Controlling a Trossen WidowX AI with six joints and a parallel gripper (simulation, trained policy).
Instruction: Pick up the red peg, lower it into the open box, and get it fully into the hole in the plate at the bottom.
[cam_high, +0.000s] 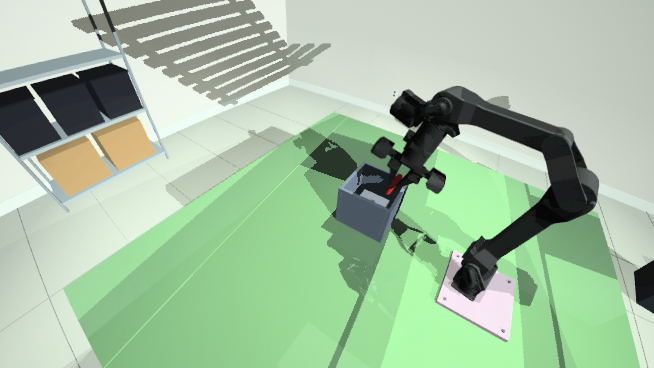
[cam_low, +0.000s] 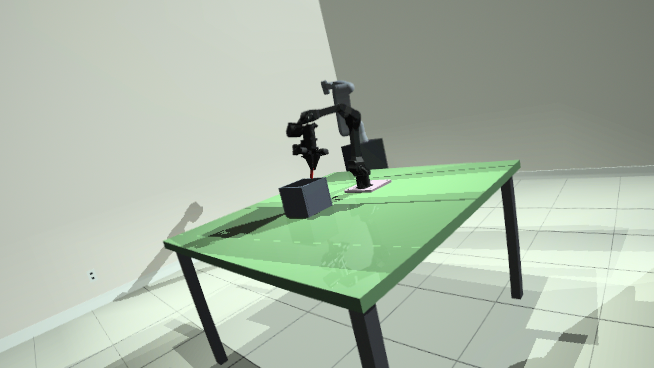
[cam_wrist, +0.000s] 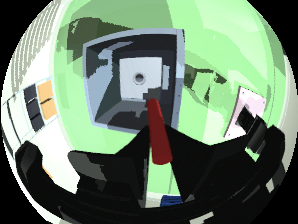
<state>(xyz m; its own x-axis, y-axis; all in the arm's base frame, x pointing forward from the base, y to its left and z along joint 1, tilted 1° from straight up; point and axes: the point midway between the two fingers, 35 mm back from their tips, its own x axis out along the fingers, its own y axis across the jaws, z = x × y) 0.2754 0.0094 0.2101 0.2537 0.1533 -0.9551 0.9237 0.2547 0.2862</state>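
The red peg (cam_high: 391, 190) (cam_low: 312, 174) (cam_wrist: 160, 145) is held between the fingers of my gripper (cam_high: 398, 180) (cam_low: 312, 167) (cam_wrist: 155, 129), its lower end pointing down. The blue-grey open box (cam_high: 362, 215) (cam_low: 295, 201) (cam_wrist: 95, 102) stands on the table below. In the exterior view the peg's lower end is about at the height of the box's back rim. In the wrist view it overlaps the near edge of the light plate (cam_high: 374, 197) (cam_wrist: 130, 67) at the box's bottom, off to one side of the round hole (cam_wrist: 139, 78). The hole is not hidden.
The green table (cam_high: 210, 300) (cam_low: 390, 235) carries the box and the arm's pink base plate (cam_high: 490, 315) (cam_low: 382, 185) (cam_wrist: 251, 96). The box walls rise around the bottom plate. A shelf (cam_high: 30, 72) with dark and orange boxes stands beyond the table.
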